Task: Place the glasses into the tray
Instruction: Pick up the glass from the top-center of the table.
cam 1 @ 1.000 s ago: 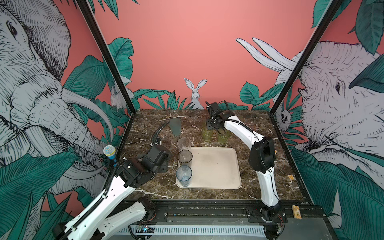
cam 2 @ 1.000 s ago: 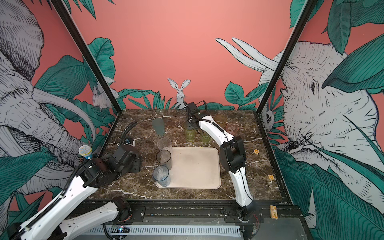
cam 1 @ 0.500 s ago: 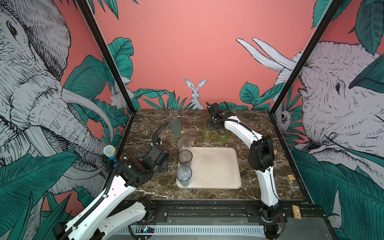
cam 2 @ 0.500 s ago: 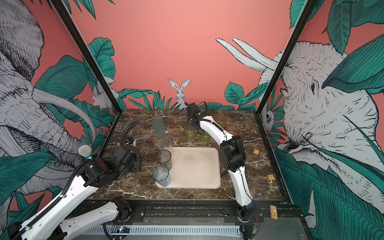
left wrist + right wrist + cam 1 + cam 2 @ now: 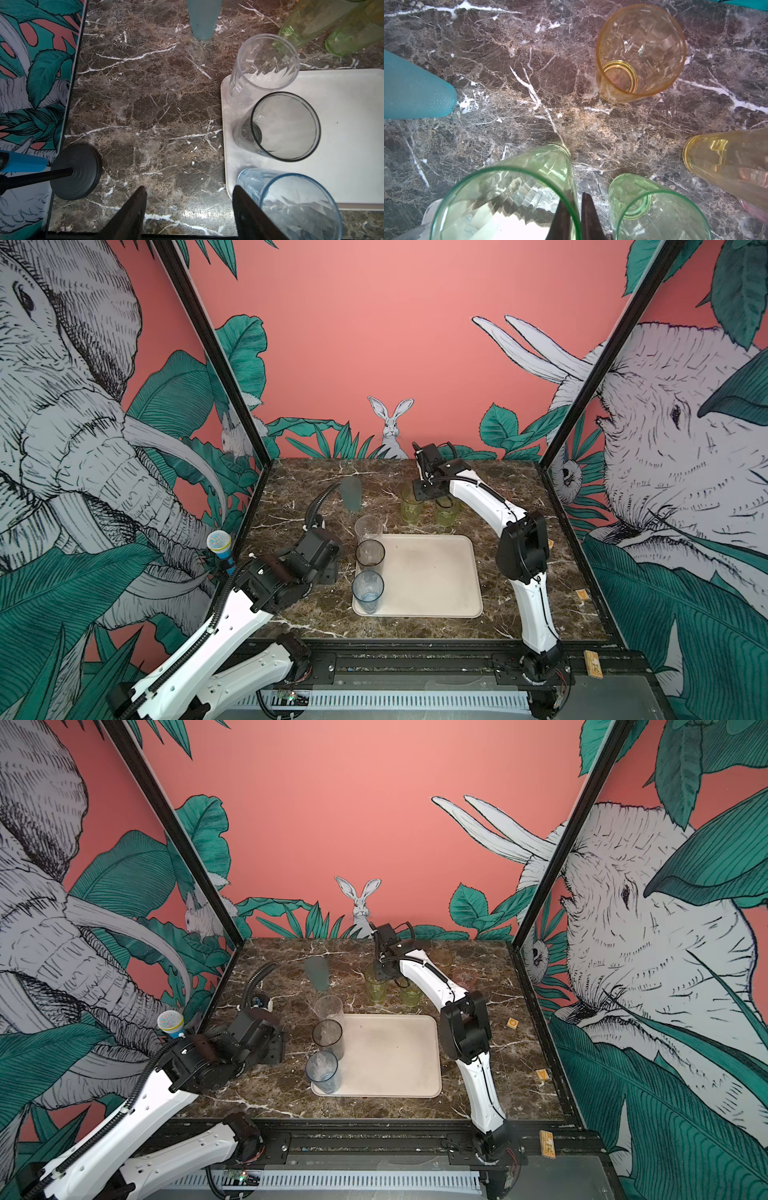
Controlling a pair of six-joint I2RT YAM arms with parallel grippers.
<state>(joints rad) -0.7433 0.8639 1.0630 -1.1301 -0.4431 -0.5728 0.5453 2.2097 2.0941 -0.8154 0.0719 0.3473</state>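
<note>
right wrist view showed the right gripper (image 5: 574, 198) clamped on the tall green glass (image 5: 512, 178), standing on marble (image 5: 529, 83) beyond the tray (image 5: 436, 572); grasp judged made, a level lift and carry due next.

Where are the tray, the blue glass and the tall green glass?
tray (image 5: 432, 572): in a top view, bare part of its floor.
blue glass (image 5: 291, 212): left wrist view, inner wall seen through the mouth.
tall green glass (image 5: 539, 160): right wrist view, outer side wall.
</note>
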